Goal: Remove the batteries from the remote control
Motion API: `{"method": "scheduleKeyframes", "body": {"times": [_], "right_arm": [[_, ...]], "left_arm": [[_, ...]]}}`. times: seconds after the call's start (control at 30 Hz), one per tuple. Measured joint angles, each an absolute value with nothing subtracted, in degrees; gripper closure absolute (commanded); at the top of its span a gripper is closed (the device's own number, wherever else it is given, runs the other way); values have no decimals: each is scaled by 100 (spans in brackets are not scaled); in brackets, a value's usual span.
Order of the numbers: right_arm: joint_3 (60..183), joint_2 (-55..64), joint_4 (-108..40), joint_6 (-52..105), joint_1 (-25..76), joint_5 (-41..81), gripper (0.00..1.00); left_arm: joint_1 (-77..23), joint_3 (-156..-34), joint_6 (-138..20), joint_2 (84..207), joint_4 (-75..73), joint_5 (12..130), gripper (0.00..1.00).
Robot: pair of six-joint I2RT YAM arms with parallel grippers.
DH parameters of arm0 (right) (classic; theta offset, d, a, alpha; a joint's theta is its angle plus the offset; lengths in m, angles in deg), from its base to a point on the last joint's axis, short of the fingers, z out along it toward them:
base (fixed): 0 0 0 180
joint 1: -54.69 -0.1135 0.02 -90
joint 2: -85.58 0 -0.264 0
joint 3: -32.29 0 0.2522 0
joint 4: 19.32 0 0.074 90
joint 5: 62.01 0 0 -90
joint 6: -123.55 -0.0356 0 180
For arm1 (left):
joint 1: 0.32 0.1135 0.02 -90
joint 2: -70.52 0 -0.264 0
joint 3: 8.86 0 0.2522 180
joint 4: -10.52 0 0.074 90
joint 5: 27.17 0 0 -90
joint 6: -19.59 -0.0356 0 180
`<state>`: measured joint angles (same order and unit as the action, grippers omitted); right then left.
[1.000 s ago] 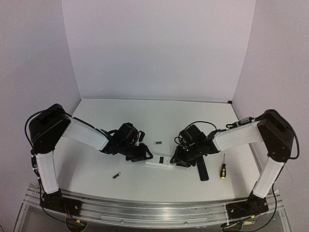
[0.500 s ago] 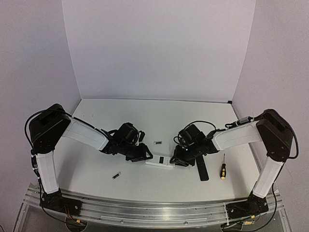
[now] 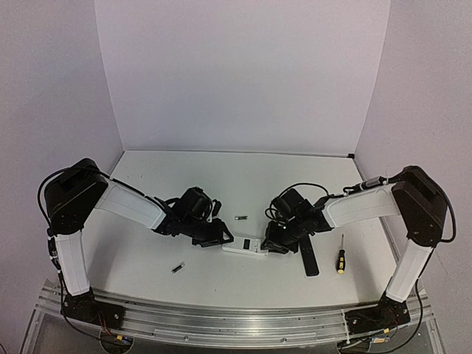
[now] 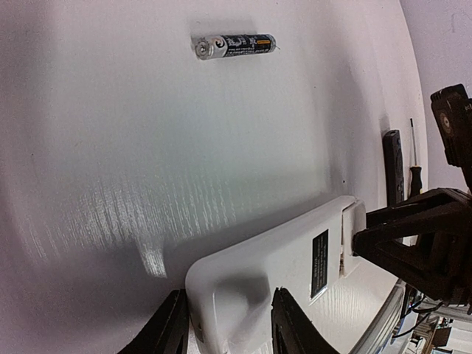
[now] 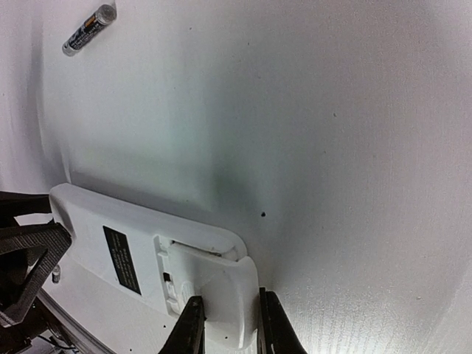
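Observation:
A white remote control lies back-up on the table between both grippers. My left gripper is part open around its near end, one finger on each long side. My right gripper is shut on the white battery cover, which sits partly slid off the other end of the remote. One loose battery lies just behind the remote, and it also shows as a battery in the left wrist view and as a battery in the right wrist view. A second battery lies near the front left. Any batteries inside the remote are hidden.
A long black remote lies just right of the white one. A yellow-and-black-handled screwdriver rests further right. White walls enclose the table at the back and both sides.
The right gripper's jaws have closed in on the battery cover end of the remote. The left arm and the remote have not visibly moved.

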<state>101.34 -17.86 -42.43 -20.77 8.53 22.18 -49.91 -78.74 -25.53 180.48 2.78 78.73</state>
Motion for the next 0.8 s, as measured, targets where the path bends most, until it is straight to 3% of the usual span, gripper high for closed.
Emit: {"method": "scheduleKeyframes", "body": {"times": [0.8], "right_arm": [[10594,-2011,-4770,-2815,680,2450,95]], "left_arm": [[-5002,-7874,-2531,18048,267,7872,62]]}}
